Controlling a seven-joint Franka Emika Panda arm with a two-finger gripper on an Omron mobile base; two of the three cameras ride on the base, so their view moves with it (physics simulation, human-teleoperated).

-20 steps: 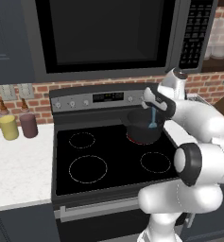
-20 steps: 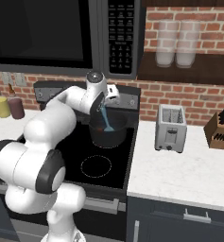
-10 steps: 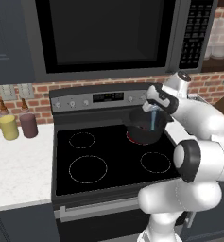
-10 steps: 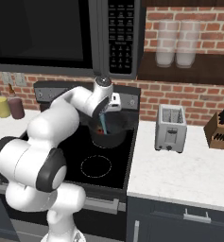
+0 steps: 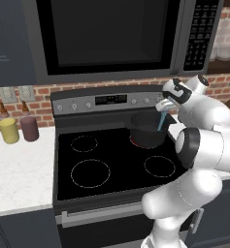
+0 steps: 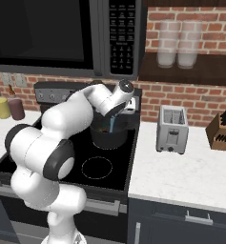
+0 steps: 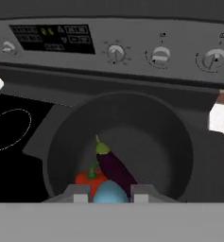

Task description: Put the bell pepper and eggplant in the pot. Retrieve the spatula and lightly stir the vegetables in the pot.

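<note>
The hand [image 5: 161,112] is clamped on the spatula's [image 5: 160,121] stiff, light handle, center-right; pepper [image 7: 89,181] and eggplant [image 7: 114,168] roll easily in the pot [image 7: 189,156].

Soft, even light with no clear source fills all three rendered views, leaving the brick wall [image 6: 181,97] and white countertop [image 6: 190,171] bright with no strong glare. The stovetop [image 5: 111,160] and pot [image 7: 132,137] interior stay dark with faint, diffuse shadows. Everything looks slightly soft and low in detail, most of all the hand view.
</note>
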